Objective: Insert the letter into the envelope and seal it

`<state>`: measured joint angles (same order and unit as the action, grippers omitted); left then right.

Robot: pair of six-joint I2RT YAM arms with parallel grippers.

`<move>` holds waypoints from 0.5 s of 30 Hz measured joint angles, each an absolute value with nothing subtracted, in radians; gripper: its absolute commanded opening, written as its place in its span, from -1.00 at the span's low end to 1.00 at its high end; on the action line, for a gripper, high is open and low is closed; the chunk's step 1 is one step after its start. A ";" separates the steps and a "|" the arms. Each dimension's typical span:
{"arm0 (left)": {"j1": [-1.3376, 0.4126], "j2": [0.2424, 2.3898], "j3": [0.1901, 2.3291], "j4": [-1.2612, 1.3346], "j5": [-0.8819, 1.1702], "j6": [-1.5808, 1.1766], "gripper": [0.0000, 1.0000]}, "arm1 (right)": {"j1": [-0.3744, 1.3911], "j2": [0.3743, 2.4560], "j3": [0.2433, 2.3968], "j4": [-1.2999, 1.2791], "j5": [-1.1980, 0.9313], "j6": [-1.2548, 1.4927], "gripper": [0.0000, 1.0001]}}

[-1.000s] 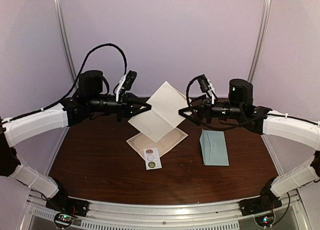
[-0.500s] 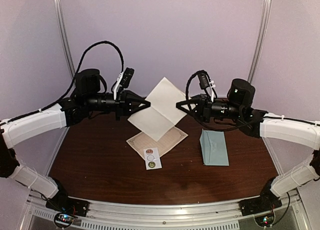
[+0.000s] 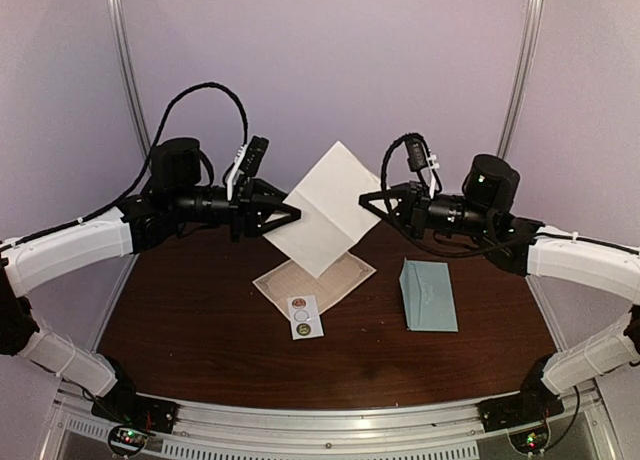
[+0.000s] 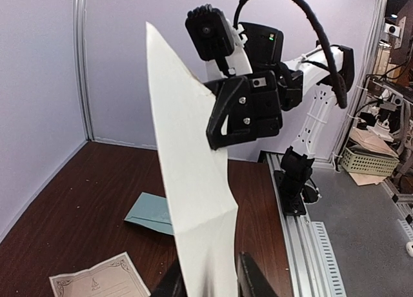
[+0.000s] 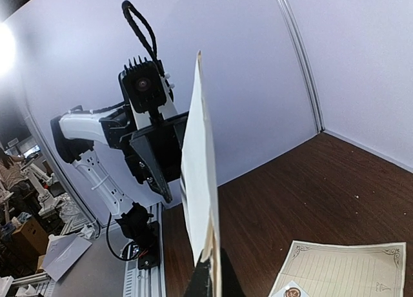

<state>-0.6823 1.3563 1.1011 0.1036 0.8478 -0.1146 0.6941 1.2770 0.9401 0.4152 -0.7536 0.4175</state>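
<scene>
The letter (image 3: 322,208), a cream sheet with a fold crease, hangs in the air above the table between both arms. My right gripper (image 3: 363,202) is shut on its right corner; in the right wrist view the sheet (image 5: 199,181) stands edge-on, pinched in that gripper (image 5: 210,276). My left gripper (image 3: 285,218) is at the sheet's lower left edge. Its jaws stand apart with the paper (image 4: 193,181) passing loosely between them in that gripper (image 4: 213,281). The pale teal envelope (image 3: 428,295) lies flat on the table at the right, also visible beneath the sheet as the envelope (image 4: 150,213).
A cream sheet with an ornate border (image 3: 335,275) lies on the dark wooden table (image 3: 180,320) under the held letter. A small white sticker strip (image 3: 305,316) rests at its near corner. Purple walls close in the back and sides.
My right gripper went from open to shut on the letter's right corner. The left jaws have parted. The letter has risen a little and moved slightly right.
</scene>
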 measured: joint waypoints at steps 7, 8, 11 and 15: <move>-0.682 1.365 1.102 0.102 0.853 -0.115 -1.00 | 0.694 1.279 0.973 0.302 -0.759 0.359 -1.00; -0.682 1.368 1.102 0.102 0.854 -0.113 -1.00 | 0.694 1.279 0.982 0.287 -0.759 0.348 -1.00; -0.682 1.371 1.102 0.103 0.854 -0.112 -1.00 | 0.694 1.279 0.994 0.263 -0.759 0.334 -0.70; -0.682 1.372 1.102 0.102 0.854 -0.113 -1.00 | 0.689 1.279 0.997 0.241 -0.749 0.318 0.16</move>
<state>-0.6823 1.3716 1.1015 0.1017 0.8539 -0.1127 0.6888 1.2789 0.9966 0.2405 -0.7494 0.3176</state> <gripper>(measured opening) 0.005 0.312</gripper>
